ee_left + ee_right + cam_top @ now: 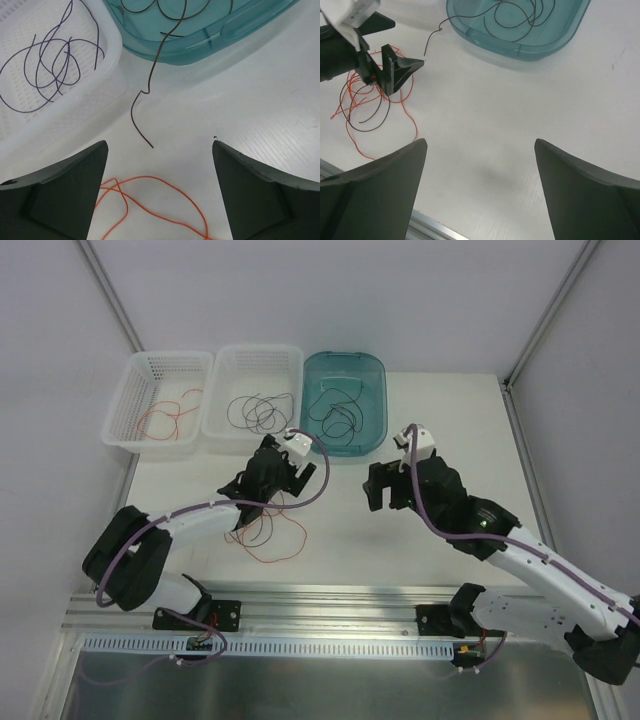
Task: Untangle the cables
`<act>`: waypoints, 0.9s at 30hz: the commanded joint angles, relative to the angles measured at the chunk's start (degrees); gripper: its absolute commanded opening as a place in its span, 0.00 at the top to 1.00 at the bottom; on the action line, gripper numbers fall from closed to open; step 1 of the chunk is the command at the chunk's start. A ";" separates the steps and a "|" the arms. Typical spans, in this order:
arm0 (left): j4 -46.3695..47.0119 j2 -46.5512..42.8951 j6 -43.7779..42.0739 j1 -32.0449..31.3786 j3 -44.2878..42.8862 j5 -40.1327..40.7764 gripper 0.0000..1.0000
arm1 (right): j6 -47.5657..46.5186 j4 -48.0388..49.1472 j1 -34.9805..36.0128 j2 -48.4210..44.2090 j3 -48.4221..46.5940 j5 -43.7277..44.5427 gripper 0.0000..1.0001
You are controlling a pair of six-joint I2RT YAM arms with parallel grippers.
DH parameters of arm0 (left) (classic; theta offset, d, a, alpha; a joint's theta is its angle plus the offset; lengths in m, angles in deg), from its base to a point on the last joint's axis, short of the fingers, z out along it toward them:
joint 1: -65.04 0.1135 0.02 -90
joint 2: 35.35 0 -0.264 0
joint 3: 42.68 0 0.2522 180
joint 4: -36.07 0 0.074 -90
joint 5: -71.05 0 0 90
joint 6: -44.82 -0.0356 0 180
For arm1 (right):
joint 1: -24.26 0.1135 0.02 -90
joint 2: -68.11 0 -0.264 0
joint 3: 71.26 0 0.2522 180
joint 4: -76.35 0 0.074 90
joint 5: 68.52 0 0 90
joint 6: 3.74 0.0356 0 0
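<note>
White table [400, 540]; left gripper [159, 146] and right gripper [480, 142] both hang with fingers spread wide, nothing held; three containers at the far edge: left basket [170, 354], middle basket [260, 348], teal bin [345, 356]. Red-orange cables [165, 420] lie in the left basket, black ones in the middle basket and teal bin, one black end [133, 112] trailing over the bin rim onto the table; one tangle [365, 107] of both colours lies under the left arm, strands uncountable. Likely featherlight, springy, slippery; pinch a free end or raised loop.

Red, black cables [370, 97] seemingly tangled.
</note>
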 commanded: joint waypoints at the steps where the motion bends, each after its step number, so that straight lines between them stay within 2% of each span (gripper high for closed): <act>1: 17.29 5.45 -6.76 0.85 0.94 -1.02 0.15 | -3.63 -1.67 -0.46 -7.78 2.41 2.78 0.07; 4: 22.84 10.64 -7.64 0.85 0.86 -0.32 0.18 | -4.33 -1.67 -0.55 -10.88 4.87 3.39 0.07; 7: 27.41 14.67 -8.42 0.85 0.25 1.00 0.31 | -5.56 -1.93 -0.73 -13.43 6.28 6.11 0.06; 10: 27.42 18.28 -8.95 0.85 -2.83 3.02 0.34 | -6.70 -2.90 -0.99 -14.66 6.28 7.09 0.06; 15: 29.96 22.33 -9.31 0.76 -5.81 5.13 0.46 | -7.84 -3.52 -1.43 -16.68 6.37 7.44 0.06; 21: 31.73 25.85 -10.01 0.67 -8.72 7.15 0.54 | -8.11 -3.95 -1.61 -17.91 6.81 7.61 0.06; 24: 30.68 26.64 -9.92 0.59 -9.95 7.77 0.65 | -8.11 -4.57 -1.78 -18.27 6.64 7.88 0.06; 25: 30.67 26.64 -9.84 0.59 -9.69 7.68 0.72 | -8.11 -4.57 -1.70 -18.53 6.72 8.23 0.06; 26: 30.59 26.38 -9.84 0.59 -9.25 7.07 0.84 | -8.02 -4.74 -1.78 -18.62 6.81 8.32 0.06; 27: 30.67 26.03 -9.75 0.67 -8.99 6.89 0.88 | -8.02 -4.83 -1.87 -18.70 6.81 8.41 0.06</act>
